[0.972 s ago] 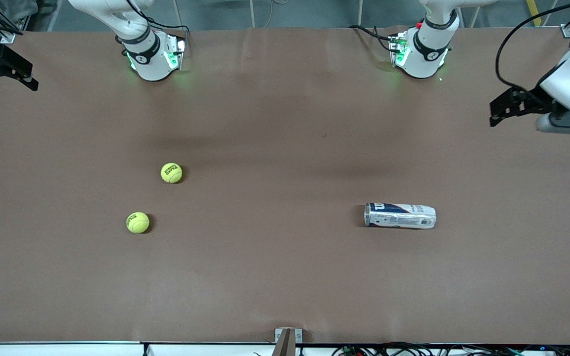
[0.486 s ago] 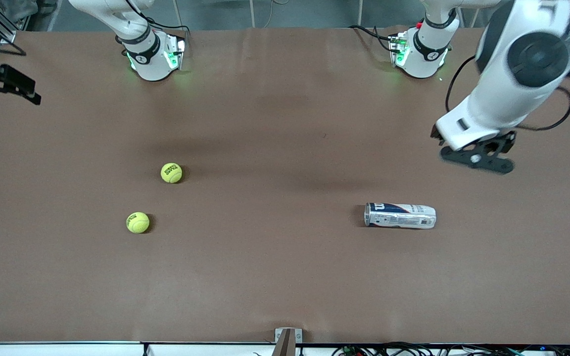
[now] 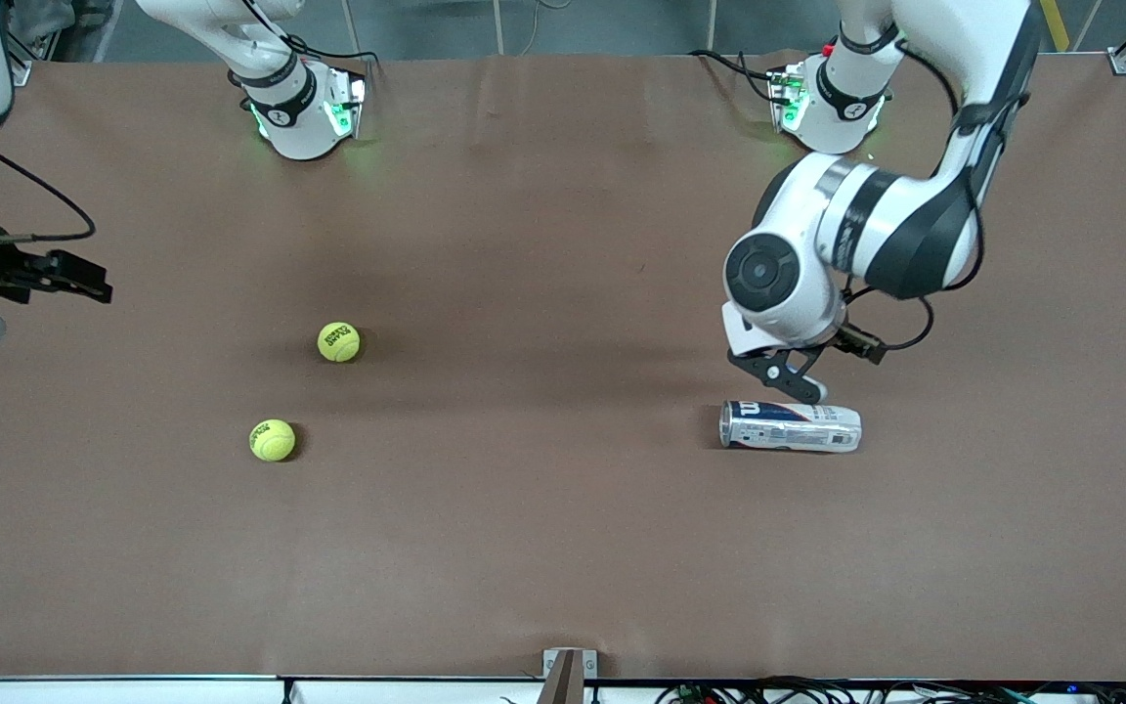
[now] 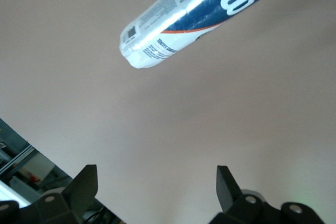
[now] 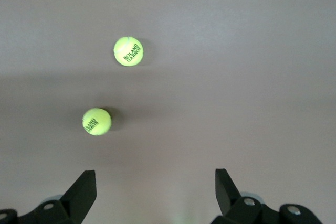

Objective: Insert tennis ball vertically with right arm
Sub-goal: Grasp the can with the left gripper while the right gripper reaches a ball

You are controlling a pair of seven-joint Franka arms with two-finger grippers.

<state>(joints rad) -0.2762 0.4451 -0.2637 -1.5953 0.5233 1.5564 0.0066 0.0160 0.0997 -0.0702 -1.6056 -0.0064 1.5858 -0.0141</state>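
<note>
Brown table [image 3: 543, 548] with two white Franka arms based along its edge farthest from the front camera.

Task objects. Two yellow-green felt tennis balls lie toward the right arm's end of the table, apart from each other. The nearer tennis ball [image 3: 272, 440] rests closer to the front camera; the farther tennis ball [image 3: 338, 341] sits at about one o'clock from it in the front view. Both show black printed lettering in the right wrist view, at [image 5: 96, 121] and [image 5: 128, 51]. A cylindrical tennis-ball can [image 3: 790, 426], clear plastic with a blue, white and silver label, lies on its side toward the left arm's end of the table, its long axis running from nine to three o'clock in the front view. It stands well apart from both balls. The left wrist view shows the same can [image 4: 194, 17] lying flat on the table surface.

Grippers. The left gripper [image 3: 790, 376] hangs over the table just beside the can, at roughly twelve o'clock from it in the front view; its black fingers [image 4: 84, 187] are spread wide and hold nothing. The right gripper [image 3: 74, 282] hangs over the right arm's end of the table, at about ten o'clock from the balls in the front view and well apart from them; its black fingers [image 5: 84, 190] are likewise spread wide and empty.
</note>
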